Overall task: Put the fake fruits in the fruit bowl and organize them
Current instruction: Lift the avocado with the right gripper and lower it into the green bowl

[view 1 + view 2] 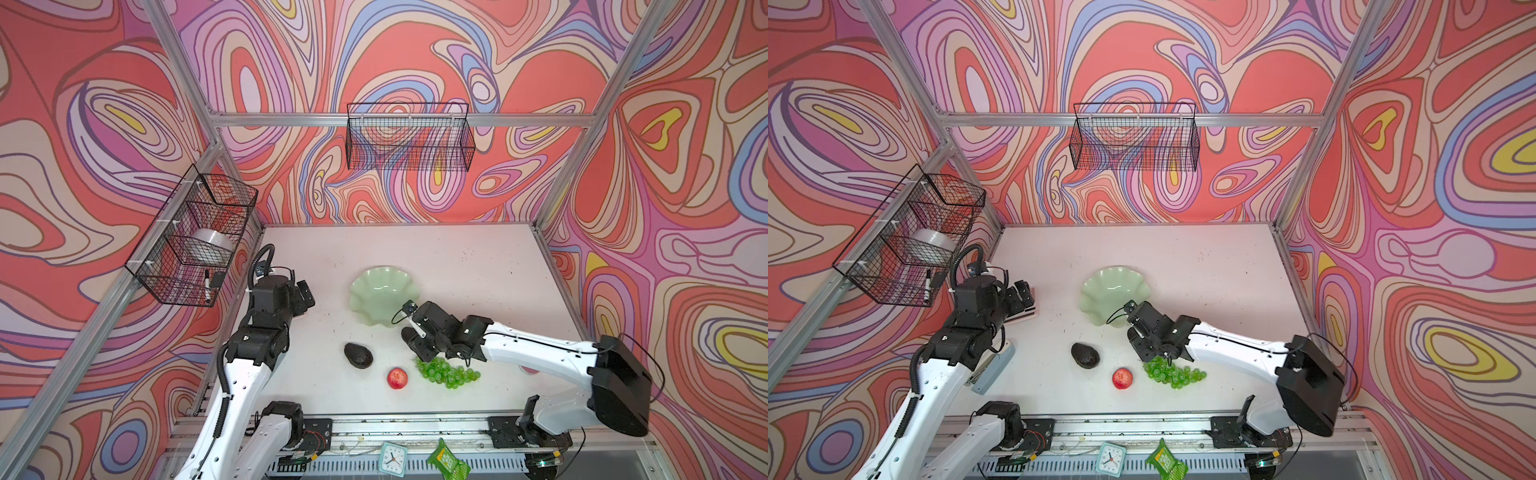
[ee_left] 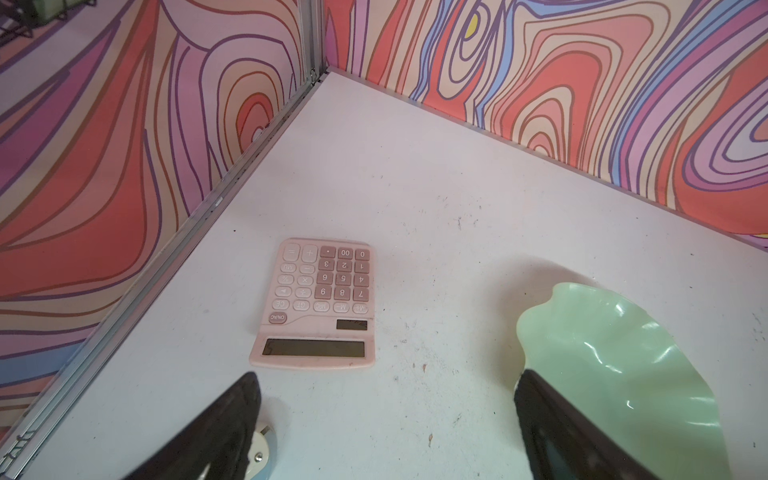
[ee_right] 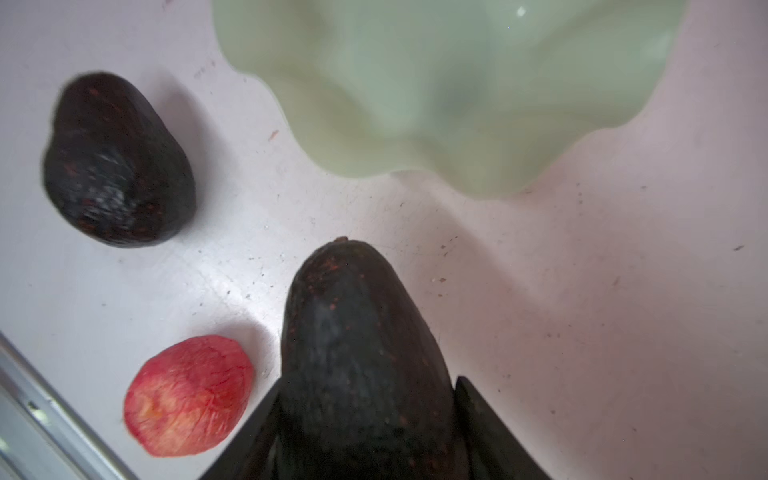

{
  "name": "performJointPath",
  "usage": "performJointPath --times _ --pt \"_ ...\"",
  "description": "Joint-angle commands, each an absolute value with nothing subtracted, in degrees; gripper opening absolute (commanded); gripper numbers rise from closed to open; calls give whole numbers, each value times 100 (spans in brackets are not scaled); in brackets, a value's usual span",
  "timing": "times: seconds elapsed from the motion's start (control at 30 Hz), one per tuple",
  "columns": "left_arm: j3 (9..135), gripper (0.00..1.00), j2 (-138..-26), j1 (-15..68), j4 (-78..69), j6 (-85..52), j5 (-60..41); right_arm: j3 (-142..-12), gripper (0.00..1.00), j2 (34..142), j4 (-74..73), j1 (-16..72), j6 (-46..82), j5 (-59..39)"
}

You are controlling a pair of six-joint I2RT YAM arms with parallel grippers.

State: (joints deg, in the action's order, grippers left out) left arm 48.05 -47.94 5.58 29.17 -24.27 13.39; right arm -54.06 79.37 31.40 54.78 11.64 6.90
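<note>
Robot lab test cell, aluminium frame (image 1: pixel 291 119), swirl-printed walls (image 1: pixel 124 124), white tabletop (image 1: pixel 457 266), hanging wire basket (image 1: pixel 409 139)

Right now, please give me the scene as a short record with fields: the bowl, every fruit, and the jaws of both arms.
fruit bowl: empty, on the table
held avocado: between the right jaws, stem end towards the bowl, still outside its rim
loose avocado: on the table, outside the bowl
red apple: on the table, between the loose avocado and the grapes
green grapes: on the table, partly under the right arm
right jaws: closed on the held avocado
left jaws: open, holding nothing, near the pink calculator
fruits in bowl: none
</note>
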Motion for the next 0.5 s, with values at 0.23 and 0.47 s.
performJointPath --times 0.23,0.47 --pt "4719 95 -4723 527 3158 -2553 1323 -7879 42 9704 3103 5410 716 1335" --pt "4632 95 -4597 527 3103 -2601 1393 -9077 41 11151 2859 4945 423 1009"
